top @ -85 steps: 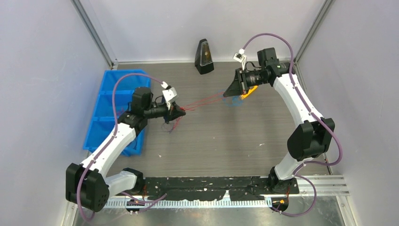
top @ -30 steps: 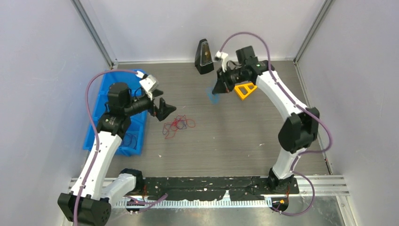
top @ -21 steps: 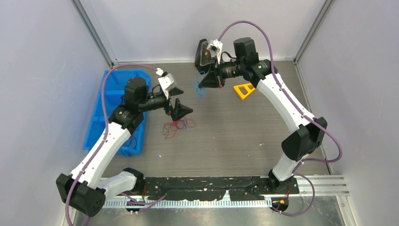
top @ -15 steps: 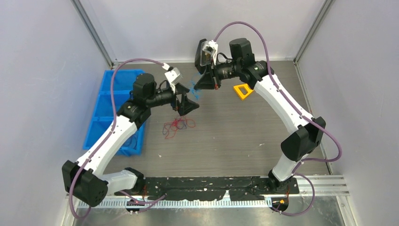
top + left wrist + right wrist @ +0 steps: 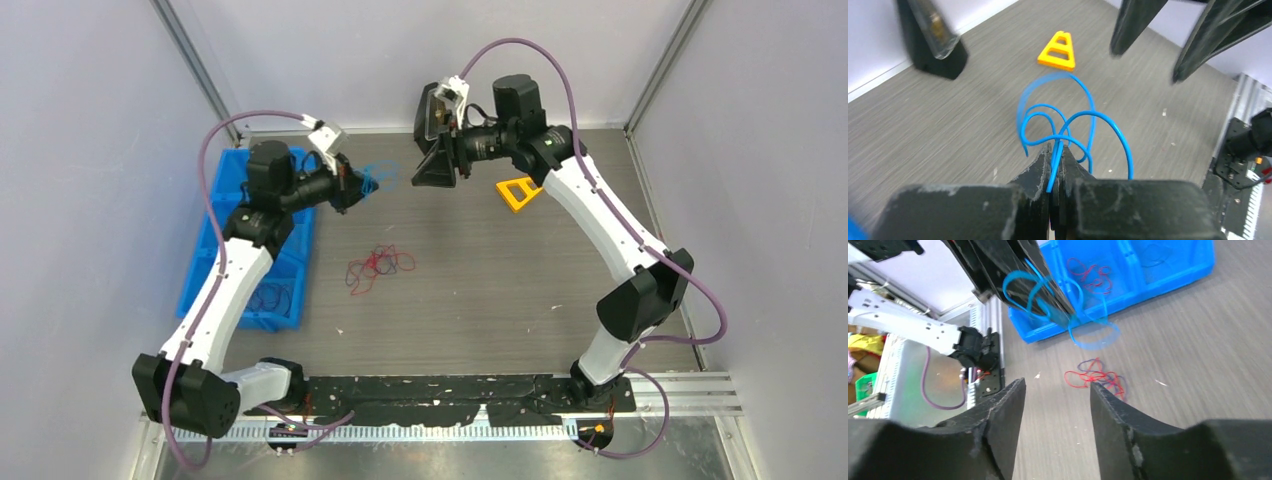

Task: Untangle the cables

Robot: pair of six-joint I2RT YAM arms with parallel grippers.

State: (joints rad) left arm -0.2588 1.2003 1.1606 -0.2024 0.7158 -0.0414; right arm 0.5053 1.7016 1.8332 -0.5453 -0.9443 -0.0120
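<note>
Left jaws are clamping together on the blue cable, with the strand pinched between the fingers right at the tips. The rest of the cable is springing out in front in several loose loops, hanging in the air above the tabletop. In the top view these jaws are hovering beside the far right corner of the blue bin.

Right jaws are standing apart, roughly half open, with a clear gap between the fingers. They are gripping nothing and touching nothing. They are pointing at the left jaws from nearby, and the blue loops are sitting between the two without reaching the right jaws.

A red and purple tangle is lying loose on the tabletop, nearer the arm bases than both jaws and well apart from them.

The bin is holding more cables: red cables in one compartment and a dark coil in the nearest one. The exact colour of that coil is too small to tell.

A yellow triangle piece is lying flat under the right arm. A black wedge-shaped object is standing by the back wall.
</note>
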